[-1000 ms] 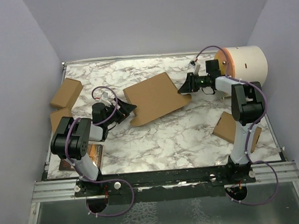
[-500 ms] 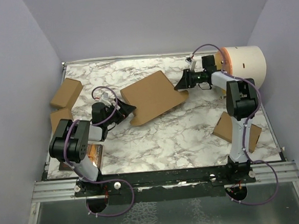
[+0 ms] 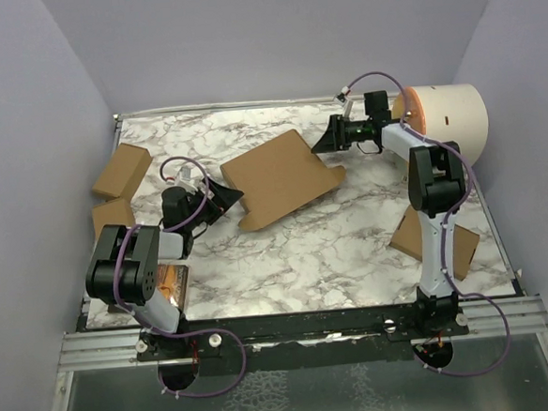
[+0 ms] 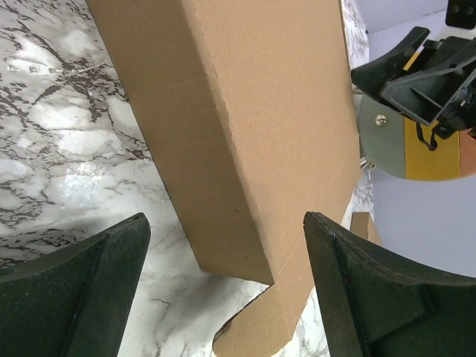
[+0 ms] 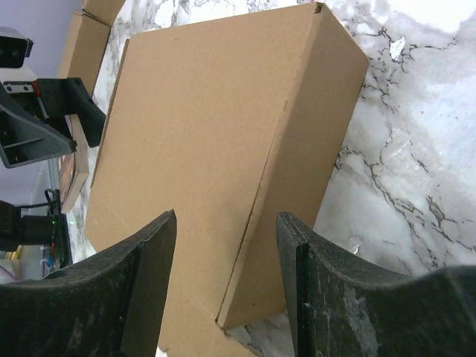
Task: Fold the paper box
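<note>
The paper box (image 3: 277, 177) lies mid-table with its lid down and a flap sticking out along its near edge. My left gripper (image 3: 224, 194) is open at the box's left corner. In the left wrist view the box (image 4: 260, 111) fills the space ahead of the left gripper (image 4: 224, 219), whose jaws stand wide apart. My right gripper (image 3: 320, 146) is open at the box's far right corner. In the right wrist view the box (image 5: 216, 141) lies ahead of the right gripper (image 5: 227, 217), between its spread fingers.
Two small cardboard boxes (image 3: 121, 171) (image 3: 111, 218) sit at the left edge and another (image 3: 433, 239) at the right front. A cream cylinder with an orange end (image 3: 445, 118) stands at the back right. A brown-orange flat item (image 3: 171, 284) lies by the left arm's base.
The right gripper has moved toward the far side, along the box's right edge. The box has shifted slightly left. The left gripper has drawn back a little to the left.
</note>
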Tool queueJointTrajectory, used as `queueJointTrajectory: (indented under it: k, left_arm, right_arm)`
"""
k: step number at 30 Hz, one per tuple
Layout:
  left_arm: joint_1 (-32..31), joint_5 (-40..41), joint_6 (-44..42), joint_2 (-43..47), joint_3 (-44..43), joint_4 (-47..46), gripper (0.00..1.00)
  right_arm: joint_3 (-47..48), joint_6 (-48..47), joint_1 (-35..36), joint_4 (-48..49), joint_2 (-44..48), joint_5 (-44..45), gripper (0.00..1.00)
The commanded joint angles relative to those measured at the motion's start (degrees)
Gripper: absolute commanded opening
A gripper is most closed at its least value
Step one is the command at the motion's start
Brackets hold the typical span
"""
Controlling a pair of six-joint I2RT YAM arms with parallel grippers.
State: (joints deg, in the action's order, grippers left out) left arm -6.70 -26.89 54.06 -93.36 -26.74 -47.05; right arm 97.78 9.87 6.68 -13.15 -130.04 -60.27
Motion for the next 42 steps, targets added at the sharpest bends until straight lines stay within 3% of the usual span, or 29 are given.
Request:
queueJointTrajectory:
  k: [1,7,14,19,28,42]
  left_arm:
    - [0.4,0.5,-1.0,1.4,0.6,0.4,0.88]
    - [0.5,0.3,-0.6,0.7,0.6,0.1,0.88]
    - [0.5,0.4,1.6,-0.7,1.4,-2.7,0.88]
    - [0.5,1.0,2.7,-1.4,1.6,-3.5,0.88]
    - [0.5,2.0,5.4,-2.6,2.5,-7.4,0.89]
    - [0.1,2.9,8.8,-6.1,2.5,-13.0,0.92]
  right_arm:
    - [2.6,0.9,0.9,-1.4,-3.8,1.0,0.55]
    - [3.0,1.4,1.2,-1.8,-5.6,2.1,0.48]
    - [0.1,5.4,1.1,0.7,-5.8,3.7,0.21]
    - [-3.8,9.0,0.8,3.2,-6.3,4.6,0.14]
    - [-7.6,14.3,-1.3,7.2,-7.3,3.2,0.11]
    - [-7.8,14.8,-2.9,6.7,-8.6,4.6,0.10]
